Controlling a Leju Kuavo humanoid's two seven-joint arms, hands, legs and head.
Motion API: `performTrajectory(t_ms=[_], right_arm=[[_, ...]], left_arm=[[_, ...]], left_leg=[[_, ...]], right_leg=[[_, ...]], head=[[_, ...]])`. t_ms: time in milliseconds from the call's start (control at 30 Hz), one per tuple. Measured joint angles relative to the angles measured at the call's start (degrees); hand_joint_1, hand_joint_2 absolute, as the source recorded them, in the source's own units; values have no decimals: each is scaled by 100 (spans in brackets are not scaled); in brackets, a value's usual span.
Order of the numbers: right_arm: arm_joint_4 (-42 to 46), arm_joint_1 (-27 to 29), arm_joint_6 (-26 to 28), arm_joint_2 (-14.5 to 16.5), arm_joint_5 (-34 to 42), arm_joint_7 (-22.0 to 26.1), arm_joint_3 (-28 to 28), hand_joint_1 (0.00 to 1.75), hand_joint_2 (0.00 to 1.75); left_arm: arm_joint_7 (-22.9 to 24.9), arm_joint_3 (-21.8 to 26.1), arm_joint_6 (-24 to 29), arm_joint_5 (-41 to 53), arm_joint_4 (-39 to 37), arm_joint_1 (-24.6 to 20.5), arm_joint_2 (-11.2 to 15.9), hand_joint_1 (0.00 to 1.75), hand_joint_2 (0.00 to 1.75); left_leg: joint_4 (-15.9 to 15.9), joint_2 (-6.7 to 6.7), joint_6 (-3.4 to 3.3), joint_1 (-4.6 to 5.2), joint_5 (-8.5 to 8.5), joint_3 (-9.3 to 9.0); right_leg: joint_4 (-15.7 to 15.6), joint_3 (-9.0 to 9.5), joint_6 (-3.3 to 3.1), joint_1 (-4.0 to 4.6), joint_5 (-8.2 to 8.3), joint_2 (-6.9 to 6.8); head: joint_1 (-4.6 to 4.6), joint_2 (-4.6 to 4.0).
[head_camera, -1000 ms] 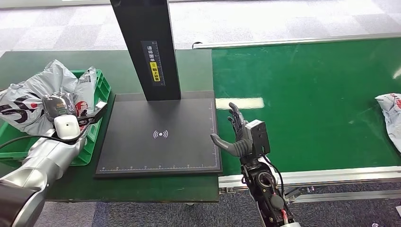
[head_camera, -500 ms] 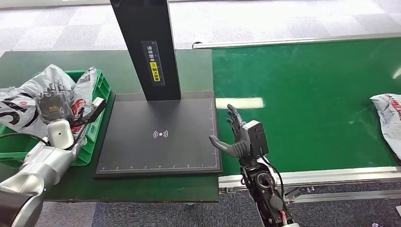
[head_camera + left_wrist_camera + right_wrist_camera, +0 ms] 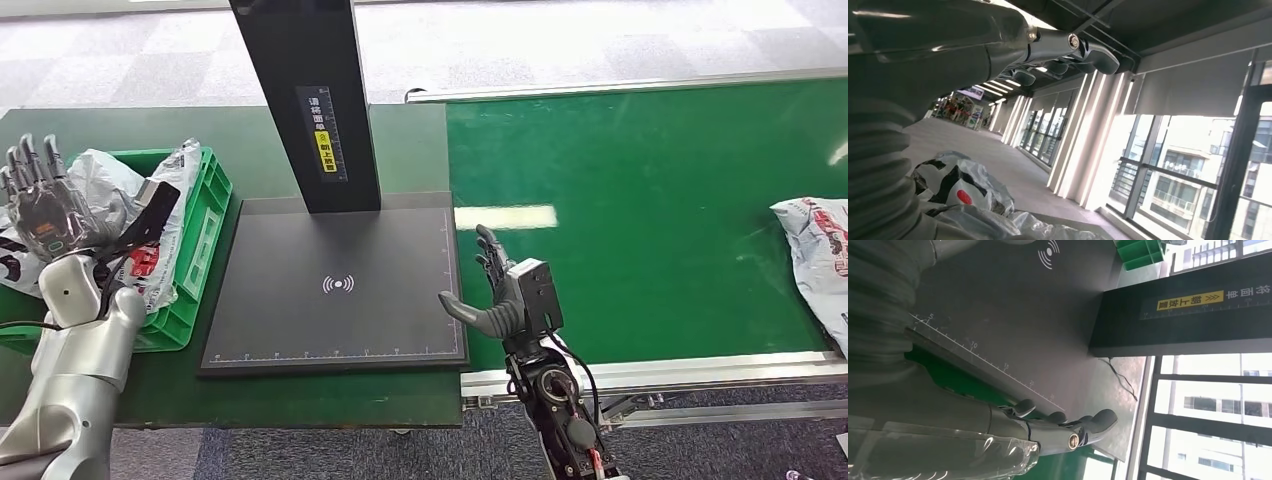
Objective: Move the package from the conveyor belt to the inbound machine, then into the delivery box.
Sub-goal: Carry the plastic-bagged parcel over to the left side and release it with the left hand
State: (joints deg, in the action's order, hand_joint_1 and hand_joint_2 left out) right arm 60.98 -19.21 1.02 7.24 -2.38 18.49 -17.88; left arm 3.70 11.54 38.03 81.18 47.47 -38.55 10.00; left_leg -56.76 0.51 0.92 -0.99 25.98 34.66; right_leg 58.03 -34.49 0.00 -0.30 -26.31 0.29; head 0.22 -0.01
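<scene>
Left hand (image 3: 40,200) is raised above the green box (image 3: 205,215), fingers spread, nothing held. Grey packages (image 3: 150,235) are seen lying in the box, left of the scanner pad (image 3: 340,290). Right hand (image 3: 495,290) is held at the pad's right edge over the belt (image 3: 650,220), fingers wide, nothing held. Another package (image 3: 815,255) is seen on the belt, far right of the pad.

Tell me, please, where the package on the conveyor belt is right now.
In the head view, the package lies at the far right edge of the green conveyor belt, well apart from the right hand.
</scene>
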Motion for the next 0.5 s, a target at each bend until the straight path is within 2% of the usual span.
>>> performTrajectory(t_ms=[33,100,167,233,267,333,500], right_arm=[[-3,-5,-9,3,-10,-1,-3,0,175],[-21,-32,-32,17,-30,10,-15,0,175],[-56,-70,-51,40,-39,43,-39,0,175],[-104,-104,-64,56,-38,89,-65,0,175],[-131,-119,-68,60,-34,112,-75,0,175],[-182,-149,-71,63,-25,153,-98,0,175],[-277,-205,-71,63,-16,175,-151,0,175]], left_arm=[[-382,160,0,15,147,28,-79,0,87],[-1586,689,0,-14,524,49,-337,0,0],[-3136,1484,0,-167,915,-13,-678,0,0],[-4184,2239,0,-526,1293,-71,-997,0,0],[-4367,2500,0,-771,1483,-78,-1128,0,0],[-4410,2818,-1,-1234,1847,-65,-1332,0,0],[-4394,3130,-3,-1512,2373,-55,-1603,0,0]], left_leg=[[0,-1,0,0,0,1],[0,-2,0,0,0,4],[0,4,0,2,0,4],[0,13,-1,4,1,2],[0,12,-1,4,2,1],[0,-1,-1,3,2,2],[1,-14,0,-1,1,4]], right_leg=[[0,0,0,0,0,0],[0,0,0,-1,0,-1],[0,0,1,-2,1,0],[-1,-1,1,-4,1,5],[-1,-2,1,-4,1,5],[-1,-2,1,-4,0,0],[0,1,0,1,-2,-12]], head=[[0,0],[2,1],[4,1],[3,1],[2,1],[1,1],[0,0]])
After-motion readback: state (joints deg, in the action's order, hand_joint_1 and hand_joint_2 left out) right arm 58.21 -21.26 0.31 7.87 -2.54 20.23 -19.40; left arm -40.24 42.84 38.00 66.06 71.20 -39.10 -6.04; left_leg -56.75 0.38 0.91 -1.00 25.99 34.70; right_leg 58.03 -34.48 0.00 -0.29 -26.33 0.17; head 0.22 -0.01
